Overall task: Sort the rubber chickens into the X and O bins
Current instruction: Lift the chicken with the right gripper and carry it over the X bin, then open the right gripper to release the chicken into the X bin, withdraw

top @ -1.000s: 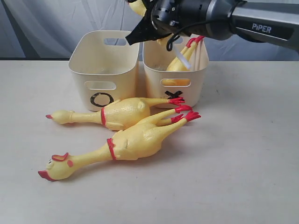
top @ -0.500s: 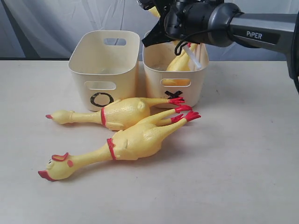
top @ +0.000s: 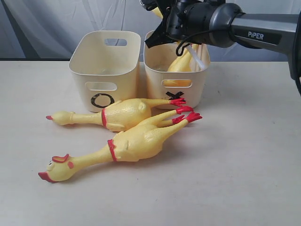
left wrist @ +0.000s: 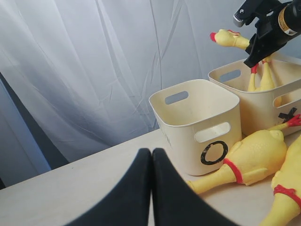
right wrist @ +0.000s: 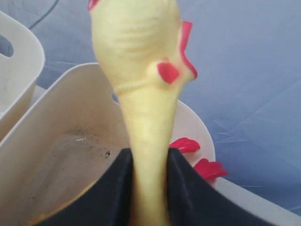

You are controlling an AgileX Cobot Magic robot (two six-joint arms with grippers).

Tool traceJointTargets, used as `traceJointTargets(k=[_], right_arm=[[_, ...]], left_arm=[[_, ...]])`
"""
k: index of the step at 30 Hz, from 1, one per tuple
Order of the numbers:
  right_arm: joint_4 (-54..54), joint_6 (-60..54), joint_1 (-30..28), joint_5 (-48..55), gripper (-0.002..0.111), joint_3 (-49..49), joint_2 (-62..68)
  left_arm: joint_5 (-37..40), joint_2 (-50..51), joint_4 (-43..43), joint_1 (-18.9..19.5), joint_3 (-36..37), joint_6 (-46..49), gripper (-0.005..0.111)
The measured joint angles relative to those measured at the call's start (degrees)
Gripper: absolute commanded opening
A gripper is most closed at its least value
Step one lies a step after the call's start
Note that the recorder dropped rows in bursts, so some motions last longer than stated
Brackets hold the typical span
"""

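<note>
My right gripper (right wrist: 148,157) hangs above the X bin (top: 176,82), shut on the neck of a rubber chicken whose head (right wrist: 141,42) sticks out past the fingertips. Inside that bin a yellow body (top: 181,63) and red feet (right wrist: 188,144) lean on the far rim; I cannot tell whether they belong to the held chicken. The O bin (top: 104,70) stands left of it, almost touching. Two more chickens (top: 122,114) (top: 134,142) lie side by side in front of the bins, heads to the left. My left gripper (left wrist: 151,153) is shut and empty, high over the table beside the O bin (left wrist: 202,127).
The right arm (top: 263,28) reaches in from the upper right across the X bin. A grey curtain (top: 56,23) hangs close behind both bins. Bare tabletop (top: 235,165) spreads to the right and front of the lying chickens.
The right gripper has carried the chicken's head rightward, from above the gap between the bins to over the X bin's back corner. The lying chickens and the bins have not moved.
</note>
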Motion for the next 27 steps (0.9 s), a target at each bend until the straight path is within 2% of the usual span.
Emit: traceJointTargets(k=[3, 17, 19, 20, 22, 23, 27], right_arm=[[0.00, 0.00, 0.00, 0.00, 0.047, 0.00, 0.00], [0.03, 0.23, 0.00, 0.67, 0.046, 0.00, -0.49], [0.51, 0.23, 0.00, 1.85, 0.040, 0.00, -1.29], [0.98, 0.23, 0.00, 3.07, 0.033, 0.00, -1.92], [1.51, 0.00, 0.00, 5.85, 0.014, 0.00, -3.39], [1.62, -0.52, 0.00, 7.08, 0.001, 0.00, -4.00], [2.59, -3.06, 0.00, 12.78, -0.001, 0.00, -7.14]], left_arm=[[0.00, 0.00, 0.00, 0.00, 0.00, 0.00, 0.000], [0.00, 0.00, 0.00, 0.00, 0.00, 0.00, 0.000], [0.00, 0.00, 0.00, 0.00, 0.00, 0.00, 0.000], [0.00, 0.00, 0.00, 0.00, 0.00, 0.00, 0.000], [0.00, 0.00, 0.00, 0.00, 0.00, 0.00, 0.000], [0.00, 0.00, 0.00, 0.00, 0.00, 0.00, 0.000], [0.00, 0.00, 0.00, 0.00, 0.00, 0.00, 0.000]])
